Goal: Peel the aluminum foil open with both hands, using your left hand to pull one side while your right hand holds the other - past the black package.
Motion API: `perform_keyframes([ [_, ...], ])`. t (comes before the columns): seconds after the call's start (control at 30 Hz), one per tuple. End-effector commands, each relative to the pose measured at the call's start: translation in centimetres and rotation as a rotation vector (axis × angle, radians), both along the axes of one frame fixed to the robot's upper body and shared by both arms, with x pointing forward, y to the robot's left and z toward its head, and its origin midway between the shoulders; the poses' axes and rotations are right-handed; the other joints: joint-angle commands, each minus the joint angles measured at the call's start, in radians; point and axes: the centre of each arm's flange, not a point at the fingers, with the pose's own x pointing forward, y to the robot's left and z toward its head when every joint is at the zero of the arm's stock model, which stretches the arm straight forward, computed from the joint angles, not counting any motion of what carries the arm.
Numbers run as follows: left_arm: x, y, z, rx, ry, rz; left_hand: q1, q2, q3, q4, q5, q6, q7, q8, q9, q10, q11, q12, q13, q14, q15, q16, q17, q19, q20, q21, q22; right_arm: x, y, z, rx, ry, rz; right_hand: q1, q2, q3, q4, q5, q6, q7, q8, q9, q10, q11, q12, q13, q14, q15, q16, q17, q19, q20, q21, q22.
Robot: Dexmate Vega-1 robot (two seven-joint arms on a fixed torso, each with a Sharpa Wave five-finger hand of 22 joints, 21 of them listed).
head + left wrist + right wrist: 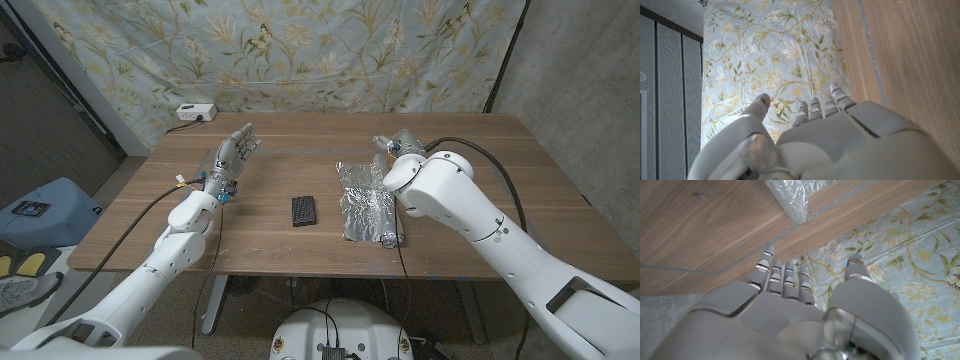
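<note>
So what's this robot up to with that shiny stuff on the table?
It is set to peel open a sheet of foil lying on the wooden table, right of a small black package. Neither hand holds anything at this moment. The left hand is raised over the table's left side with fingers apart, away from the foil. The right hand hovers near the foil's far end, its fingers straight and empty in the right wrist view.

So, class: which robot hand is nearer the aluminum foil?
The right robot hand: it is raised just beyond the aluminum foil. The left robot hand is far across the table, beyond the black package.
</note>
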Motion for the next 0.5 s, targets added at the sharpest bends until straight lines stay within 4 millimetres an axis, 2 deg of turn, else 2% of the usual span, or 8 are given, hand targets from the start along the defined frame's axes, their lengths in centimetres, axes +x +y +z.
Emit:
perform_keyframes([
  [0.03, -0.23, 0.45, 0.45, -0.015, -0.009, 0.014, 0.014, 0.000, -0.001, -0.005, 0.006, 0.009, 0.002, 0.003, 0.006, 0.001, 0.006, -0.001, 0.004, -0.001, 0.009, 0.006, 0.005, 0.005, 0.009, -0.002, 0.003, -0.84, 1.18, -0.87, -0.018, 0.053, 0.024, -0.001, -0.001, -0.011, -0.001, 0.009, 0.006, 0.075, 0.004, 0.002, 0.007, -0.002, 0.005, 0.011, 0.002, 0.003, 0.003, 0.006, -0.002, -0.001, 0.001, 0.002],
  [0.2, -0.20, 0.46, 0.58, -0.017, -0.004, 0.010, 0.015, 0.000, -0.001, -0.007, 0.006, 0.008, 0.001, 0.002, 0.006, 0.000, 0.007, -0.002, 0.004, -0.003, 0.009, 0.005, 0.005, 0.005, 0.010, -0.003, 0.003, -1.07, 1.31, -1.16, -0.029, 0.061, 0.036, -0.011, 0.001, -0.026, 0.002, 0.011, 0.009, 0.075, 0.005, 0.003, 0.018, -0.002, 0.010, 0.029, 0.009, 0.003, 0.004, 0.009, -0.005, 0.000, 0.001, 0.002],
  [0.5, -0.15, 0.30, 0.57, -0.018, -0.001, 0.008, 0.017, 0.001, -0.002, -0.008, 0.007, 0.012, 0.001, 0.003, 0.006, 0.001, 0.010, -0.002, 0.004, -0.001, 0.009, 0.006, 0.005, 0.008, 0.012, -0.004, 0.003, -1.54, 1.23, -1.70, -0.037, 0.065, 0.045, -0.018, 0.006, -0.033, 0.003, 0.012, 0.014, 0.075, 0.006, 0.003, 0.025, -0.002, 0.009, 0.042, 0.013, 0.003, 0.004, 0.010, -0.009, 0.000, 0.001, 0.002],
])
